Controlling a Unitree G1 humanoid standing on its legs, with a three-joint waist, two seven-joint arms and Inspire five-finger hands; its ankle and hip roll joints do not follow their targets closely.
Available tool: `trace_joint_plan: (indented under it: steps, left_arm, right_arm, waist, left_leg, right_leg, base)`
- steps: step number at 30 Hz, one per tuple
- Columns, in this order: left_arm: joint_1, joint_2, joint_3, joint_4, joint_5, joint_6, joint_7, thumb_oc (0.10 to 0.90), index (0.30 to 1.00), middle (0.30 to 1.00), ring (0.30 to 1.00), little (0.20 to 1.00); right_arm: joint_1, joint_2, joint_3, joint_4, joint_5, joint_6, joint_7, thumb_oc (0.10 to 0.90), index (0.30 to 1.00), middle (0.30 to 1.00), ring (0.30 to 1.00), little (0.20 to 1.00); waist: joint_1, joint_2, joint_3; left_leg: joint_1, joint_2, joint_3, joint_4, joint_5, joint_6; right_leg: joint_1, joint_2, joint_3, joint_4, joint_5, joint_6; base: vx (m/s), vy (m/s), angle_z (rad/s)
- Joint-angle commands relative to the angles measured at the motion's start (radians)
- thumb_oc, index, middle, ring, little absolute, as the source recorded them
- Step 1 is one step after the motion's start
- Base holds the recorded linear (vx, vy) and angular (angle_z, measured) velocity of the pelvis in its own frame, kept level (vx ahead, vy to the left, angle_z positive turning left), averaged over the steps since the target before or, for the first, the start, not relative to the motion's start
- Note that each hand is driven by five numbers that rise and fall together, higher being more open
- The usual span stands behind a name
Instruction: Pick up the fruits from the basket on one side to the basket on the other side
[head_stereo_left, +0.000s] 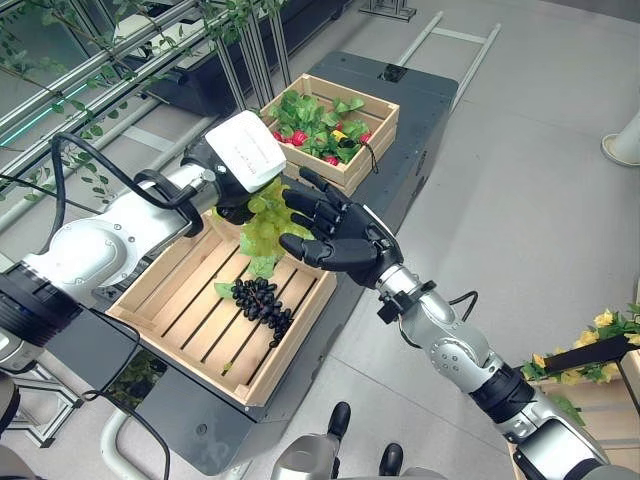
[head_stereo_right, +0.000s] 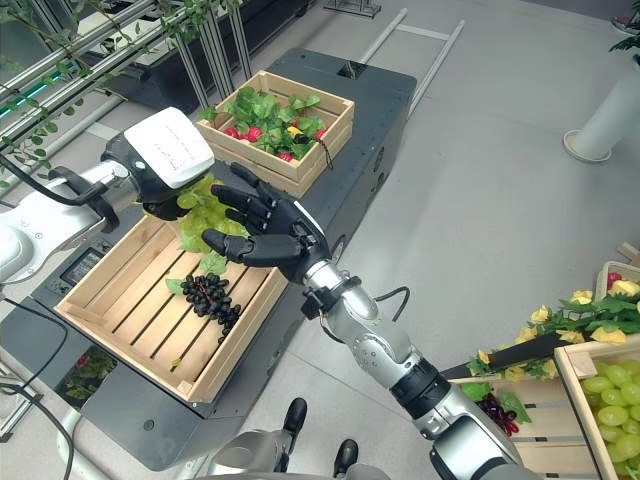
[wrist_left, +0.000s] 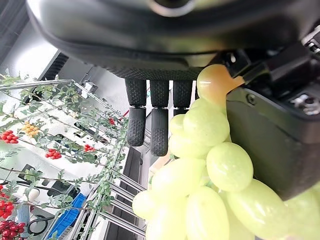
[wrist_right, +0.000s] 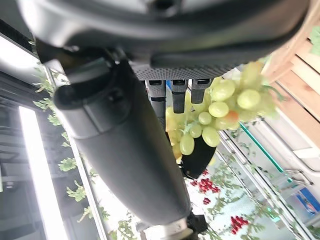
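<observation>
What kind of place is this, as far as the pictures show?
Probably a staged fruit-picking demo area indoors: wooden crates of fruit sit on a dark platform, leafy vines climb a metal frame, and the left hand holds green grapes.

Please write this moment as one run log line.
left hand: shut on bunch of green grapes | right hand: open, beside bunch | dark grapes: in slatted wooden crate

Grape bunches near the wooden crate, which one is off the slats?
The green bunch, hanging from the left hand beside the open right hand; the dark bunch lies on the crate.
</observation>
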Motion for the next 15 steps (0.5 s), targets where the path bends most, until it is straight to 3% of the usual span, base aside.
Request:
trace_joint_plan:
  steps: [1, 9, 15]
  left_arm:
    - [-0.051, -0.036, 0.106, 0.102, 0.011, 0.094, 0.049, 0.4, 0.3, 0.3, 0.3, 0.3]
    - [-0.013, -0.054, 0.142, 0.135, 0.023, 0.094, 0.056, 0.4, 0.3, 0.3, 0.3, 0.3]
    - [-0.021, -0.06, 0.141, 0.124, 0.023, 0.109, 0.052, 0.4, 0.3, 0.3, 0.3, 0.3]
  right_arm:
    - [-0.033, 0.077, -0.104, -0.163, -0.089, -0.259, -0.08, 0.8, 0.9, 0.9, 0.9, 0.9]
    - [-0.01, 0.082, -0.175, -0.216, -0.236, -0.339, -0.289, 0.8, 0.9, 0.9, 0.9, 0.9]
    - [0.0, 0.058, -0.196, -0.21, -0.295, -0.28, -0.368, 0.8, 0.9, 0.9, 0.9, 0.9]
  waist:
    - [0.0, 0.011, -0.212]
    - [-0.013, 0.024, -0.216]
    - [-0.022, 0.022, -0.218]
  left_leg:
    - [0.047, -0.023, 0.057, 0.004, -0.14, -0.013]
    - [0.049, -0.022, 0.071, 0.003, -0.143, -0.011]
    - [0.054, -0.021, 0.081, 0.002, -0.146, -0.011]
  right_leg:
    - [-0.057, -0.043, 0.002, 0.012, 0.026, 0.045]
    - [-0.062, -0.046, 0.009, 0.012, 0.026, 0.047]
    - [-0.062, -0.047, 0.01, 0.011, 0.027, 0.048]
  base:
    - [0.0, 0.0, 0.0]
    - [0.0, 0.0, 0.0]
    - [0.0, 0.0, 0.0]
